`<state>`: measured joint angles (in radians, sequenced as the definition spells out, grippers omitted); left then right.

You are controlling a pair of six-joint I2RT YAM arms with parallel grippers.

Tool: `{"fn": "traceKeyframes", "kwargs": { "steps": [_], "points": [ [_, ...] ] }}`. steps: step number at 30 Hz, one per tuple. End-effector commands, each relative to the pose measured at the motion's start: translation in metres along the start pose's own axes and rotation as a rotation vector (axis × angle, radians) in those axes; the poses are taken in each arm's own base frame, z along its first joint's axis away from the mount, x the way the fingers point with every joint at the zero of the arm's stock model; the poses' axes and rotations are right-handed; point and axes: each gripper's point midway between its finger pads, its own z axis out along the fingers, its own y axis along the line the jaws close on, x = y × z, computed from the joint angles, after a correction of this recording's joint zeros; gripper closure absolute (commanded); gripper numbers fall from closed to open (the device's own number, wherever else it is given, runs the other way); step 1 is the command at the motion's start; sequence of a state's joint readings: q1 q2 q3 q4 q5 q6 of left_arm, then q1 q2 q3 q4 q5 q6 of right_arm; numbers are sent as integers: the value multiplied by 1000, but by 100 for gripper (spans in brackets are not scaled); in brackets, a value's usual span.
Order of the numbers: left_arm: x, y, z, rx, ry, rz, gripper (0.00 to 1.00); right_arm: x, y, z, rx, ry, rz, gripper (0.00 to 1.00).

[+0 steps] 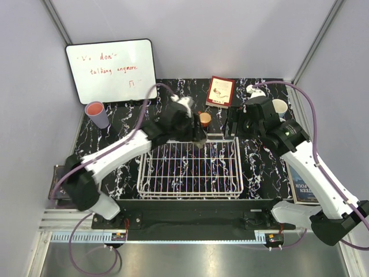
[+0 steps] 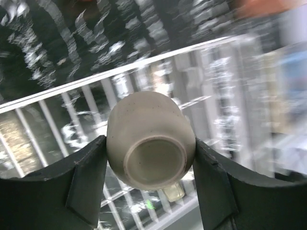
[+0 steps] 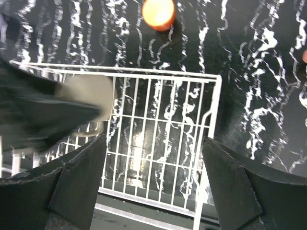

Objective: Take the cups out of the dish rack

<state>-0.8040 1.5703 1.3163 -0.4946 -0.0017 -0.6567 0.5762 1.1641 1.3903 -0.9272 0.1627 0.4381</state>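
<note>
The white wire dish rack (image 1: 187, 173) sits mid-table. My left gripper (image 1: 198, 137) is shut on a grey-olive mug (image 2: 148, 143), held above the rack's far edge (image 2: 72, 81) with its base toward the wrist camera and its handle (image 2: 173, 191) pointing down. The mug shows blurred in the right wrist view (image 3: 91, 93). My right gripper (image 1: 235, 128) is open and empty (image 3: 153, 143) over the rack's far right corner (image 3: 218, 79). An orange-red cup (image 1: 204, 119) stands just behind the rack and also shows in the right wrist view (image 3: 158, 13). A pink-and-lavender tumbler (image 1: 97, 114) stands far left. A pale cup (image 1: 279, 107) is behind the right arm.
A whiteboard (image 1: 110, 69) with red writing leans at the back left. A red booklet (image 1: 220, 91) stands at the back centre. A book (image 1: 301, 186) lies at the right edge. White walls close in three sides.
</note>
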Motion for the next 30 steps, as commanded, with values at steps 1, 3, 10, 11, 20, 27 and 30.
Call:
{"fn": "traceKeyframes", "kwargs": {
  "steps": [1,3,10,11,20,27,30],
  "points": [
    [-55,-53,-76,447,-189,-150,100,-11,18,-8,-106,-71,14,12],
    [-69,-53,-95,564,-254,-223,100,-12,27,-10,-163,-84,29,13],
    [-72,-74,-147,955,-302,-275,100,-15,59,-26,-375,-134,51,16],
    [-70,-76,-150,989,-285,-295,100,-14,65,-29,-415,-129,60,17],
    [-58,-85,-178,1232,-288,-314,100,-17,103,-73,-720,-194,91,23],
    [-60,-91,-180,1303,-258,-321,100,-16,120,-93,-855,-187,84,25],
    [-60,-95,-179,1308,-252,-318,100,-16,126,-96,-893,-174,83,26]
  ]
}}
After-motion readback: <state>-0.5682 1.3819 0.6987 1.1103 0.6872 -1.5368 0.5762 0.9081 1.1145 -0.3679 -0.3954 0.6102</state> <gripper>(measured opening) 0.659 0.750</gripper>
